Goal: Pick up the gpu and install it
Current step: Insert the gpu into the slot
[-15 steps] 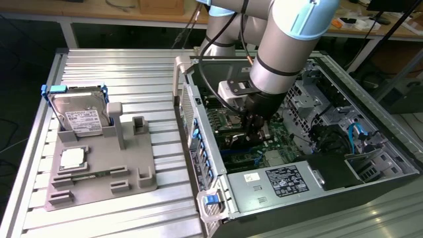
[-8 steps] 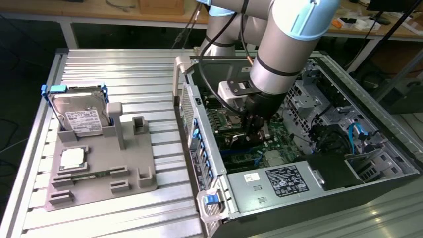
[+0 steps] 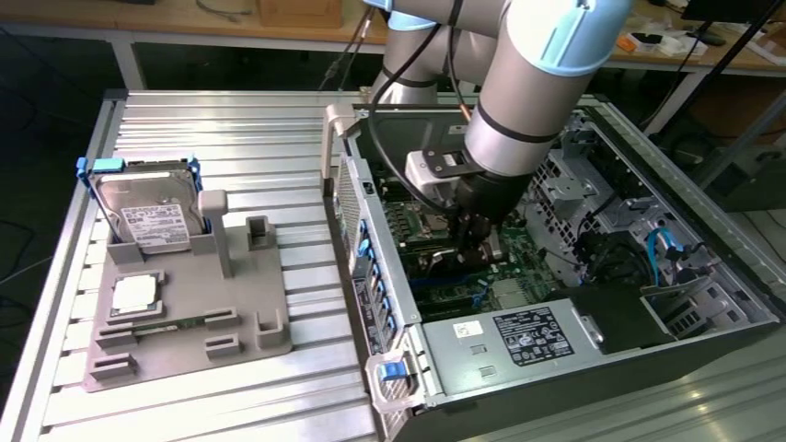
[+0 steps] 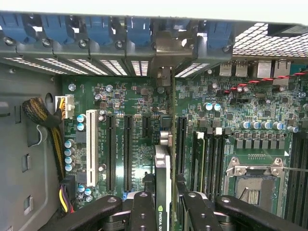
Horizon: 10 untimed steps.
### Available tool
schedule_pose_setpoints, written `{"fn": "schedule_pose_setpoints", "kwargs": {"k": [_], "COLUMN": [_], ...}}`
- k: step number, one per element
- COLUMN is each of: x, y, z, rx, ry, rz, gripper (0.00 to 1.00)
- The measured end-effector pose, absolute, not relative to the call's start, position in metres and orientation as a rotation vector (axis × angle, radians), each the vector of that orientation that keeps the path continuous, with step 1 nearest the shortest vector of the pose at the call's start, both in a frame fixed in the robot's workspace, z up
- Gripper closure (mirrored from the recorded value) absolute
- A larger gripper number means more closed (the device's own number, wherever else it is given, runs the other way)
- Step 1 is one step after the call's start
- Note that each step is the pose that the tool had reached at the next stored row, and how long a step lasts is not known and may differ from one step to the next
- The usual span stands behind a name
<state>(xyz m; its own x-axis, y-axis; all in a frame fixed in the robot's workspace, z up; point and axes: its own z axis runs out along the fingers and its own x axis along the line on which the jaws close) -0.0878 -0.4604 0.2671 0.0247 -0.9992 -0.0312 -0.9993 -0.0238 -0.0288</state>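
1. Wrist view: finds the gripper [image 4: 168, 214] clamped on the gpu [image 4: 162, 166], a finger [image 4: 143, 211] pressed to each flat face, holding the card on edge between them.
2. Same view: puts the card's long axis straight out ahead of the fingertips, aimed at the rear wall of the case, with the silver end bracket [image 4: 163, 72] at the far end, close under the row of blue slot latches [image 4: 134, 31].
3. Same view: places the motherboard [image 4: 120, 96] directly beyond the tool, with black expansion slots [image 4: 127, 149] lying parallel to the card on both sides. Cannot tell whether seated in a slot or just above one; hides its own lower edge.
4. Exterior view: has the gripper [image 3: 473, 241] low inside the open computer case [image 3: 687, 210], tips toward the motherboard, with the card's length judged to run along the board toward the latch wall. Leaves the hard drive [image 3: 145, 216] on its grey holder [image 3: 184, 359] well apart from the tool, outside the case.
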Motion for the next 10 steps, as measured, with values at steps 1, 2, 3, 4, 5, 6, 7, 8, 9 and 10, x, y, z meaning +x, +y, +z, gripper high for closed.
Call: {"fn": "schedule_pose_setpoints", "kwargs": {"k": [1,2,3,4,5,6,7,8,9,10], "x": [-0.0878,-0.0878,-0.0878,-0.0878,-0.0878,-0.0878,-0.0878,-0.0878,-0.0878,-0.0878], "y": [-0.4608,-0.4611,-0.4615,-0.4616,-0.4617,-0.4617,-0.4617,-0.4618,-0.4618,-0.4617], "z": [0.2671,0.2671,0.2671,0.2672,0.2672,0.2671,0.2671,0.2671,0.2671,0.2669], "rx": [-2.217,-2.217,-2.216,-2.216,-2.215,-2.215,-2.215,-2.215,-2.215,-2.215], "ry": [2.165,2.166,2.167,2.167,2.167,2.167,2.167,2.167,2.168,2.168], "rz": [0.003,0.003,0.003,0.003,0.003,0.003,0.003,0.003,0.003,0.003], "gripper": [0.73,0.73,0.73,0.73,0.73,0.73,0.73,0.73,0.73,0.73]}}
